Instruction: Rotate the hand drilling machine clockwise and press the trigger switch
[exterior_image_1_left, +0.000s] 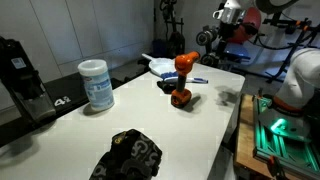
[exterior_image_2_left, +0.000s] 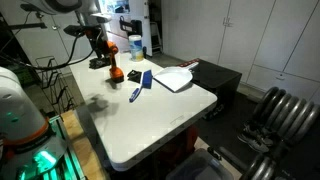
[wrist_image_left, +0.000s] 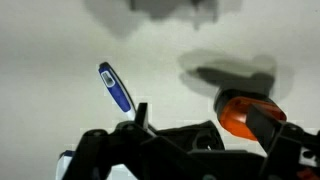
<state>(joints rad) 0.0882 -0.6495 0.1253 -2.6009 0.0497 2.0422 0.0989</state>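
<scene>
The hand drill (exterior_image_1_left: 181, 80) is orange and black and stands upright near the middle of the white table (exterior_image_1_left: 120, 120); it also shows in the other exterior view (exterior_image_2_left: 115, 71). In the wrist view its orange body (wrist_image_left: 238, 112) sits just beside my right finger. My gripper (wrist_image_left: 200, 125) is open and empty, with its fingers wide apart. In both exterior views the gripper (exterior_image_1_left: 206, 39) (exterior_image_2_left: 97, 47) hangs above the table, a little to one side of the drill and not touching it. The trigger is not visible.
A blue-handled brush (wrist_image_left: 115, 87) (exterior_image_1_left: 198, 80) lies by the drill. A white pan (exterior_image_2_left: 173, 78) and a white canister (exterior_image_1_left: 96, 85) stand on the table. A black lumpy object (exterior_image_1_left: 128, 155) lies at one table end. Gym gear stands around the table.
</scene>
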